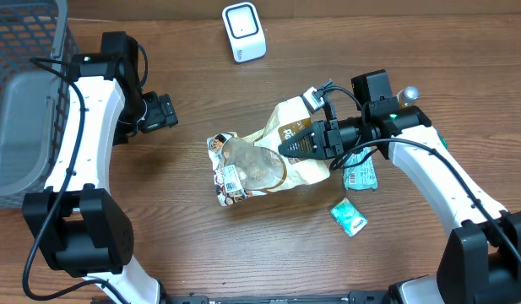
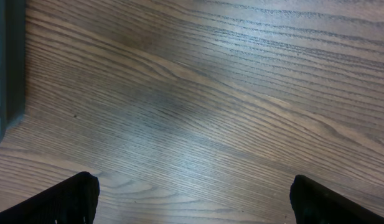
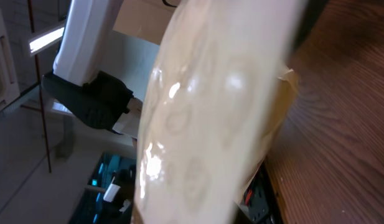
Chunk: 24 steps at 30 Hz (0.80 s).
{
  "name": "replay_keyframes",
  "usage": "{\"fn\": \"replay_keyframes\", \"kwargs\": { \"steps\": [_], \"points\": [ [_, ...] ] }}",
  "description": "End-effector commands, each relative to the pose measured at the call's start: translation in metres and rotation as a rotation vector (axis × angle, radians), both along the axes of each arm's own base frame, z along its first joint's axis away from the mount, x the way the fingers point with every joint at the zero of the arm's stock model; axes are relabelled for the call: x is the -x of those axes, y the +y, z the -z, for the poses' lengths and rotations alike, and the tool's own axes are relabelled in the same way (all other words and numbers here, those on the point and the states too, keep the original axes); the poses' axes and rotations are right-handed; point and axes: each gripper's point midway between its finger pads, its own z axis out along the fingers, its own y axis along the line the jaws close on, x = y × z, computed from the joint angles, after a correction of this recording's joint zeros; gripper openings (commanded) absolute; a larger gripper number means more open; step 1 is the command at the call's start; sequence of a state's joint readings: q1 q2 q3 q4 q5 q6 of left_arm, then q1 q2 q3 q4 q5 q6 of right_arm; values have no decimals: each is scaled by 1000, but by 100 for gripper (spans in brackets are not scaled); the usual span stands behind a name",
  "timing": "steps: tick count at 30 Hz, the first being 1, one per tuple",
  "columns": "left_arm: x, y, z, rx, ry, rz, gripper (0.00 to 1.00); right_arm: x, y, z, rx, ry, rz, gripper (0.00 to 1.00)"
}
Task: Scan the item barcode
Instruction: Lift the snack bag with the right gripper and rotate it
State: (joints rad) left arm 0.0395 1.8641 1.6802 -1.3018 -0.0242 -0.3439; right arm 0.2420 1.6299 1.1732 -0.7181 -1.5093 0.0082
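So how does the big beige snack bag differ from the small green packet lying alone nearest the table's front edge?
The beige snack bag with its clear window is far larger than the small green packet. The bag bulges and is crumpled; the packet lies flat. The right gripper is closed on the bag, while the packet lies untouched on the wooden table. Both are printed pouches.

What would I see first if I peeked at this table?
First comes the crinkly tan snack bag with a clear window, held up above the middle of the brown wooden table, with the right gripper over its right end. Next you would spot the small white barcode scanner at the far edge and the grey mesh basket on the left side.
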Motion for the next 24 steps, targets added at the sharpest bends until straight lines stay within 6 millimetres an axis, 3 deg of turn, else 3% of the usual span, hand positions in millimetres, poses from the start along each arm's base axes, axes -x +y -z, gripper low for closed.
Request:
{"fn": "replay_keyframes", "kwargs": {
  "steps": [1, 24],
  "points": [
    [-4, 2, -3, -13, -13, 7, 100, 5, -2, -23, -66, -43, -26, 18],
    [-4, 2, -3, -13, -13, 7, 100, 4, -1, -22, -65, -76, -22, 16]
  ]
}}
